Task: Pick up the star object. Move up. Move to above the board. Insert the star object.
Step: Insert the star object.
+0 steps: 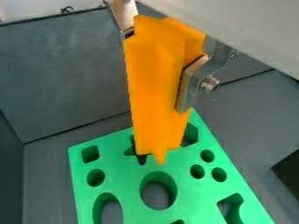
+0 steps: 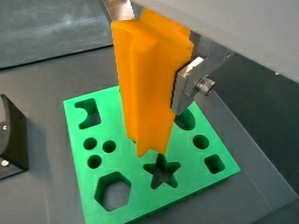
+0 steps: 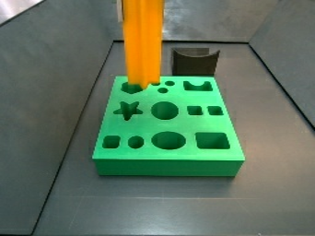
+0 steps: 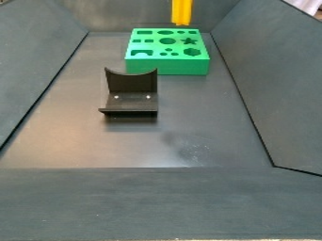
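The star object [image 1: 156,87], a tall bright-orange ridged peg, hangs upright between the silver fingers [image 1: 197,83] of my gripper [image 1: 162,57], which is shut on its upper part. Both wrist views show its lower end above the green board [image 1: 111,188], close to the star-shaped hole [image 2: 162,172] and not inside it. In a side view the star object [image 3: 144,41] stands over the board's [image 3: 167,152] far left part, with the gripper out of frame above. From the far side, the star object [image 4: 183,11] hovers just above the board [image 4: 168,58].
The fixture [image 4: 128,92], a dark bracket, stands on the grey floor in front of the board in one side view and behind it [image 3: 194,61] in another. Its edge [image 2: 10,140] shows in a wrist view. Sloped grey walls [image 4: 44,85] enclose the floor.
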